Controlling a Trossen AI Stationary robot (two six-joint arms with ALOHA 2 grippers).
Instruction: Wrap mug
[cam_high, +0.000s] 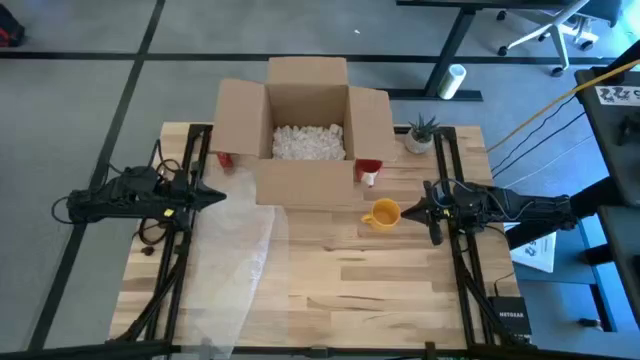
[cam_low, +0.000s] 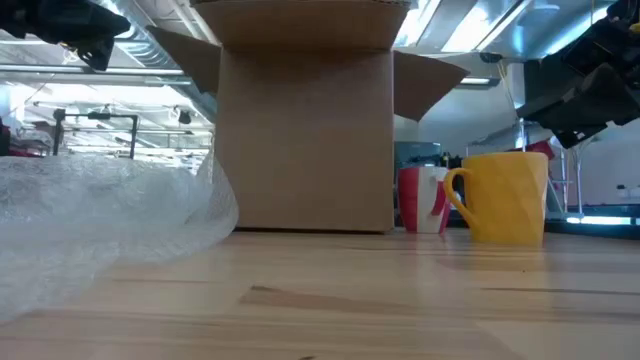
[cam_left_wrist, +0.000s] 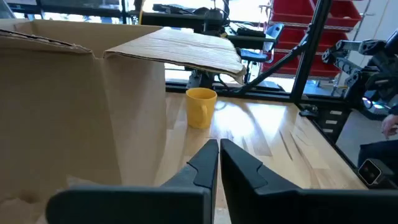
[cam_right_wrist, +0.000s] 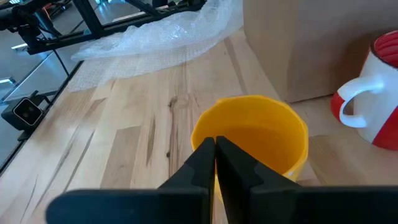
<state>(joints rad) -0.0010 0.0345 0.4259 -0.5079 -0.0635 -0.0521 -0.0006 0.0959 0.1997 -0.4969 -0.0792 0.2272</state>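
Wrapping not started, judging by the layout. The yellow mug (cam_high: 382, 214) stands upright and bare on the wooden table (cam_high: 380, 290), just in front of the open cardboard box (cam_high: 305, 130) near its right front corner. The bubble wrap sheet (cam_high: 235, 265) lies loosely rumpled on the table's left half, well apart from the mug. Still to do: grasp the mug, carry it to the wrap, fold the wrap around it.

The right gripper (cam_right_wrist: 215, 149) hovers above the mug's rim on its right side, fingers pressed together, holding nothing. The left gripper (cam_left_wrist: 219, 154) waits at the left edge beside the box's left flap, fingers also together and empty.

A red-and-white mug (cam_high: 369, 172) stands at the box's right front corner, behind the yellow one. White packing peanuts (cam_high: 308, 141) fill the box bottom. A small potted plant (cam_high: 420, 134) stands at the far right corner.

Writing: a black device (cam_high: 510, 318) at the right front table edge carries white lettering, seemingly "NETGEAR". The mugs and box show no readable text.
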